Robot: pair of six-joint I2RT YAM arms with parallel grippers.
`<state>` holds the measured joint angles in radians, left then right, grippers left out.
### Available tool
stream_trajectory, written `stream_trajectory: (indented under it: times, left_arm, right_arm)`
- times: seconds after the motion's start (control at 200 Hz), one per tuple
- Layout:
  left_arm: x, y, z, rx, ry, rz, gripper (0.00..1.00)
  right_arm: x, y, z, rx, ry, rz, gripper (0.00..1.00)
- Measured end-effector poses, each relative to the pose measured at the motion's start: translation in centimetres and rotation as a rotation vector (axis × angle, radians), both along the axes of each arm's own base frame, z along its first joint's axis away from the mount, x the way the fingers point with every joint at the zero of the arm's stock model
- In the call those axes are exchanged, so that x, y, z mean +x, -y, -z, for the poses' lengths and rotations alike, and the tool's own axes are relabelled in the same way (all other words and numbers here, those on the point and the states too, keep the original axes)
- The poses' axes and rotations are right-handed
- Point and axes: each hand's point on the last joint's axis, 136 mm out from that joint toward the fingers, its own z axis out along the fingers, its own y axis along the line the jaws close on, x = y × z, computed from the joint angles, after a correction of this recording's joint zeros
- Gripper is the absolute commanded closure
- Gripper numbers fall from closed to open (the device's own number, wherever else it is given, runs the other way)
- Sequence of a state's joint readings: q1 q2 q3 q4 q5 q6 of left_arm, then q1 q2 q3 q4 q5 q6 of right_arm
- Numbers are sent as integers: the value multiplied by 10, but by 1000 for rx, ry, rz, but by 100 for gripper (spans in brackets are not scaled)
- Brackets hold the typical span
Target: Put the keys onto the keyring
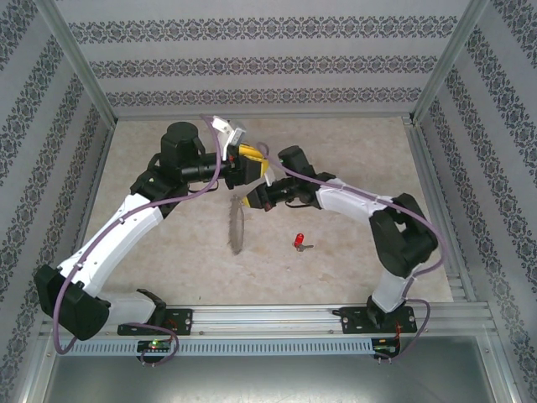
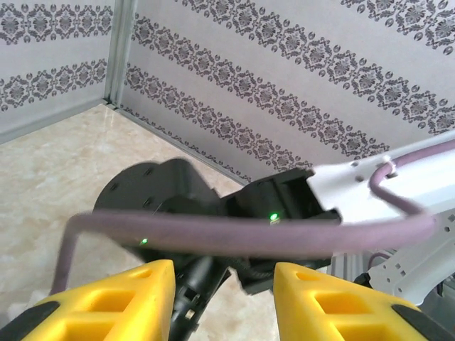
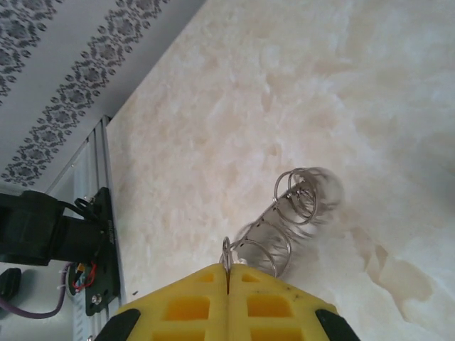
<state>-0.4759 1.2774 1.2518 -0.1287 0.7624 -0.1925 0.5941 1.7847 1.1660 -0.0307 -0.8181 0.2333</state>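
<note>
Right fingers [image 3: 228, 273] pinch the ring [image 3: 288, 213], its loop hanging below them. Left fingers [image 1: 249, 156], spread and empty, sit just beyond. The key [image 1: 299, 242] lies on the tabletop [image 1: 352, 159] near the ring. Best hold the pinch steady and lower the left fingers onto the red head.

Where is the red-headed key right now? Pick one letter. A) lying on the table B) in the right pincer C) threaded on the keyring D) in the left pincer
A: the red-headed key lies on the table, apart from the keyring hanging from the right pincer.
</note>
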Motion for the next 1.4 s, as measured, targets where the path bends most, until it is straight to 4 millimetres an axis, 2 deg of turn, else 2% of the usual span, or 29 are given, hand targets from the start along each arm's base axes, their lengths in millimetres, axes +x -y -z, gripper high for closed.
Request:
stream_trajectory:
  times: [0.21, 0.335, 0.5, 0.57, 0.739, 0.884, 0.989, 1.084, 1.224, 1.399]
  left_arm:
    - [-2, -4, 4, 11, -8, -13, 58]
    - [-1, -5, 6, 15, -12, -17, 58]
    - [-1, -5, 6, 15, -12, -17, 58]
    - [-1, -5, 6, 15, -12, -16, 58]
    - [-1, -5, 6, 15, -12, -16, 58]
    - [-1, -5, 6, 14, -12, -16, 58]
    - [0, -5, 7, 16, -16, -18, 58]
    - [0, -5, 13, 23, -26, -22, 58]
    - [4, -10, 25, 37, -47, -42, 59]
    - [7, -16, 38, 49, -72, -62, 61]
  right_arm:
    - [12, 11, 33, -127, 8, 77, 100]
    - [19, 25, 63, -251, 21, 128, 100]
    - [11, 42, 117, -431, -37, 134, 100]
    - [6, 44, 127, -464, -58, 127, 100]
    - [10, 39, 118, -473, -35, 115, 100]
    - [6, 38, 116, -449, -33, 105, 100]
    - [-1, 39, 107, -406, -20, 94, 100]
    - [-4, 37, 87, -337, 11, 82, 100]
    - [-1, 32, 44, -219, 72, 67, 100]
    - [1, 38, -3, -111, 124, 61, 100]
